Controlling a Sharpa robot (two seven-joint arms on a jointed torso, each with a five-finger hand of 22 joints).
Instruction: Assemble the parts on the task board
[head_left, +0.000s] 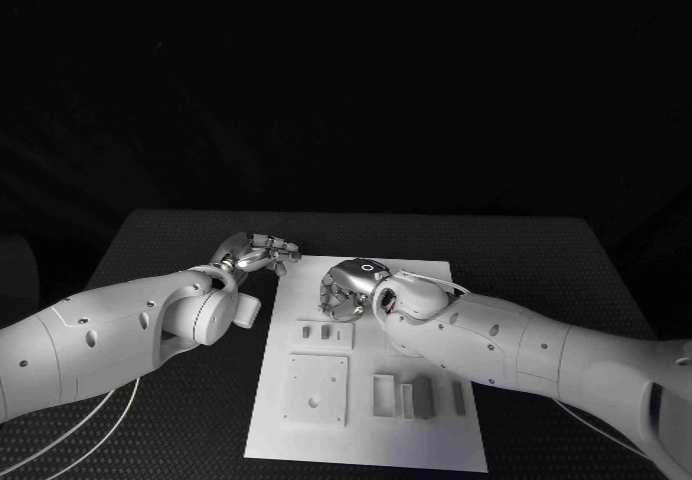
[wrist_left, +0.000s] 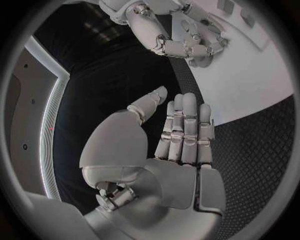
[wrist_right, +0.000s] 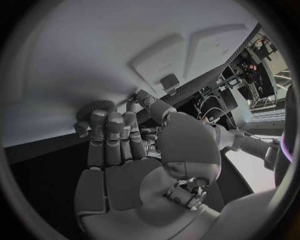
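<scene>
The white task board (head_left: 418, 440) lies in the middle of the black table. My right hand (head_left: 351, 290) hovers over its far part with the fingers curled downward. In the right wrist view those fingertips (wrist_right: 106, 122) and the thumb close round a small round toothed part (wrist_right: 94, 106) just above the board (wrist_right: 75, 50). My left hand (head_left: 257, 250) is over the table beside the board's far left corner. Its fingers (wrist_left: 184, 125) lie straight and together with the thumb apart, holding nothing. The right hand (wrist_left: 187, 45) also appears in the left wrist view, over the board (wrist_left: 250, 85).
Raised white pieces sit on the board's near half: a small block pair (head_left: 325, 335), a square plate (head_left: 317, 390), upright blocks (head_left: 404, 396) and a thin bar (head_left: 459, 398). Near the right hand are a flat square piece (wrist_right: 159, 60) and a small block (wrist_right: 169, 82). Cables trail at the near left (head_left: 87, 420).
</scene>
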